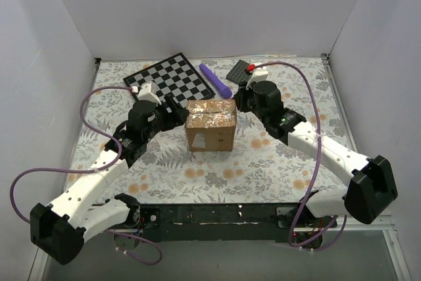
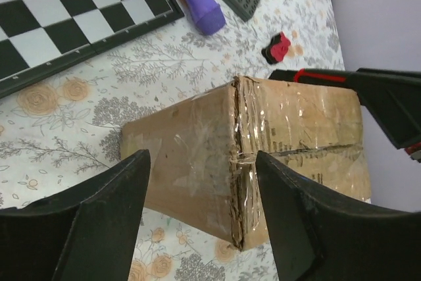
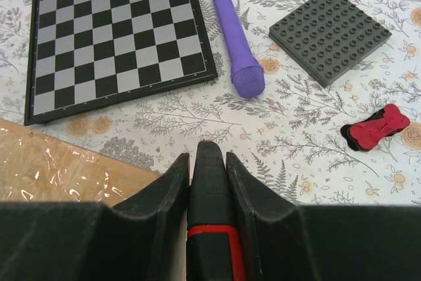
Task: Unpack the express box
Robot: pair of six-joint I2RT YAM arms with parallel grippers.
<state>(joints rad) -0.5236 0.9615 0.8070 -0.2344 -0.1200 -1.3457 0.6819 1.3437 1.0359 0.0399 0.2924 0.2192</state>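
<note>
With the box [image 1: 210,123] at the middle of the desk [image 1: 276,162], close your spread left fingers [image 2: 99,228] squarely on its sides while your right fingers [image 3: 158,195], clamped on the black tool [image 3: 209,182], work the taped seam.

The small brown cardboard express box [image 1: 210,125] stands in the middle of the floral-patterned surface [image 1: 276,169]. Behind it to the left lies the black-and-white chequered board [image 1: 170,78]. To the right of the board is the purple plastic cylinder [image 1: 216,79], then the dark grey studded square plate [image 1: 240,72]. A small red-and-black piece [image 3: 375,127] lies near the plate, not touching it. The left tool [image 1: 179,111] sits at the box's left with its jaws apart. The right tool [image 1: 238,102], at the box's right, grips a black bar with a red band [image 3: 209,182].
</note>
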